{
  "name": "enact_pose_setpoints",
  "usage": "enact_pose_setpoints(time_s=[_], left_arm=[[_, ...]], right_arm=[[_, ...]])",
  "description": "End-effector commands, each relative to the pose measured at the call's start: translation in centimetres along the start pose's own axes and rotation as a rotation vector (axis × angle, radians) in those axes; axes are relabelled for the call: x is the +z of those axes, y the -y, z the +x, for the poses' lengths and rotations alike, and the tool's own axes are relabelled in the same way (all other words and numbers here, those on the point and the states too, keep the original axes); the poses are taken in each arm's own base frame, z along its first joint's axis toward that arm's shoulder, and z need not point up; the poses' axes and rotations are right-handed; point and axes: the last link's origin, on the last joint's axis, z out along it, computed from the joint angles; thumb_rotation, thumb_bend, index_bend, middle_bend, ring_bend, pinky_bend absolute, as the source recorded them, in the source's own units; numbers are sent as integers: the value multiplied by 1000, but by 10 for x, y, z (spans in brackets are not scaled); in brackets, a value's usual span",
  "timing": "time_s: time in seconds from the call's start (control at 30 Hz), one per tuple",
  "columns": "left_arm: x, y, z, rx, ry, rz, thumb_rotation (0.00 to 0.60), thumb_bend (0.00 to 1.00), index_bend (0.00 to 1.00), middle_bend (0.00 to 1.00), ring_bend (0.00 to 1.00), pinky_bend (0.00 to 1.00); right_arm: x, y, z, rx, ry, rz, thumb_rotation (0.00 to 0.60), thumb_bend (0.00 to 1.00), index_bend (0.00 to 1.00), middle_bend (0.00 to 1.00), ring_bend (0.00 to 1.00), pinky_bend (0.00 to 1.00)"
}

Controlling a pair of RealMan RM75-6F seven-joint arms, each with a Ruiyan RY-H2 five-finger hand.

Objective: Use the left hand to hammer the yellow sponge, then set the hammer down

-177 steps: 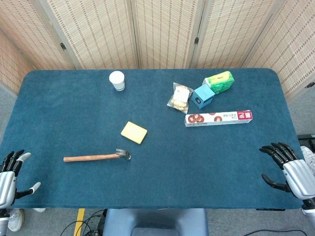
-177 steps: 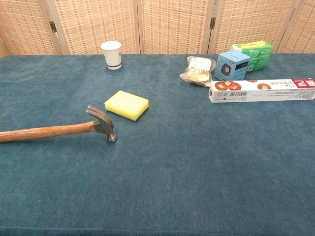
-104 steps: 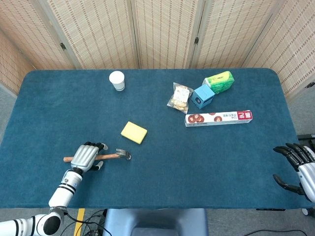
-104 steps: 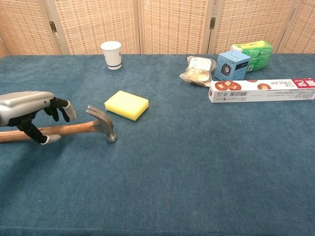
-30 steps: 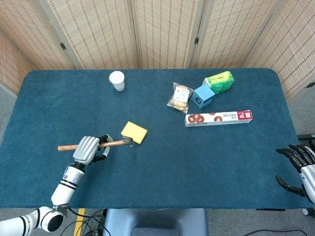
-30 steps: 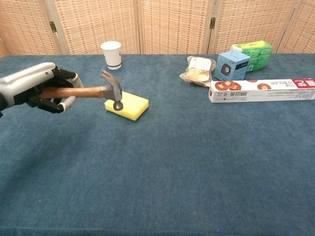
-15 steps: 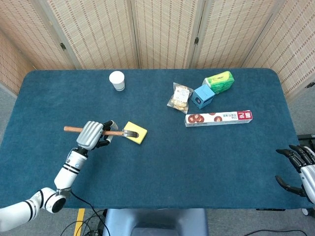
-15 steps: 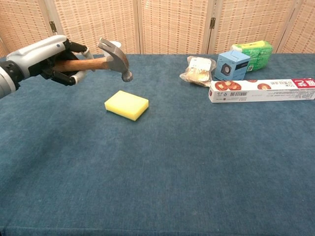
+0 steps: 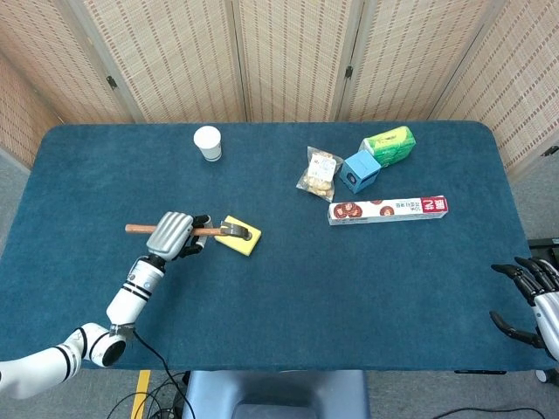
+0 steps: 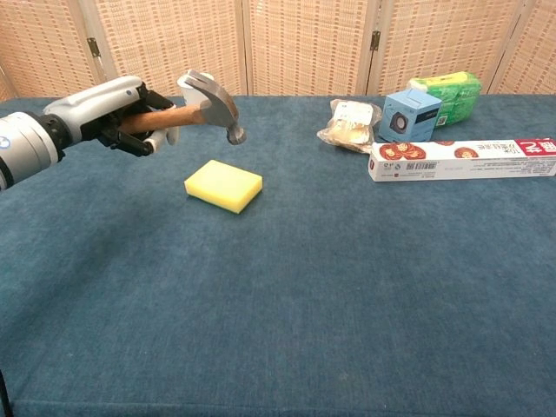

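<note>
At the left of the chest view, the left hand (image 10: pixel 122 115) is seen wrapped around the wooden handle of the hammer (image 10: pixel 201 103), which is held up in the air, clear of the table (image 10: pixel 304 287), with its metal head pointing down and to the right. In the head view the same left hand (image 9: pixel 172 234) lies left of centre, the hammer (image 9: pixel 223 231) stretching level from it to the right so that the head is lined up over the left and middle of the far part of the yellow sponge (image 9: pixel 244 238). In the chest view the yellow sponge (image 10: pixel 223 185) is found flat on the blue cloth, below the hammer head and apart from it. A white paper cup (image 9: pixel 208 143) is stood upright in the upper left of the head view, well apart from the sponge; in the chest view it is mostly hidden behind the hammer and hand. Right of centre, toward the top, a clear bag of snacks (image 9: pixel 320 173) is placed just beside a small blue box (image 9: pixel 360 170), and a green packet (image 9: pixel 389 145) is set behind that box. A long red-and-white box (image 9: pixel 388 209) is laid below them, lengthwise across the table. At the lower right edge of the head view, the right hand (image 9: pixel 534 299) is held off the table's corner, its fingers spread and nothing in them.
</note>
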Motion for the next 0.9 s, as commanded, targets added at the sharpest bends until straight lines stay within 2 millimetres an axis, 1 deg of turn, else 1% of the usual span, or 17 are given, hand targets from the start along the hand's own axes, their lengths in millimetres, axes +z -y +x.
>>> enact_pose_setpoints(time_s=[0.03,0.33,0.57,0.67,0.9], left_arm=[[-1,1,-1,2,11,4,600,739,772,851,842,898],[0,4,-4,37,59,21,600,739,772,852,848,900],[12,3,-6,61,85,46,600,739,772,852,848,900],[18,5,-10,75,103,69,600,739,772,852,848,900],[29,13,-28,117,172,139,600,739,772,852,848,900]], right_arm=[[0,0,0,0,1,1,600,192,207,263,117,120],[1,-2,-1,3,4,-1,600,192,207,263,118,120],[0,-5,-2,6,4,-9,600,192,207,263,117,120],[0,-6,-2,6,5,-13,600,192,207,263,117,120],[0,-7,-3,6,10,-22,600,191,207,263,117,119]])
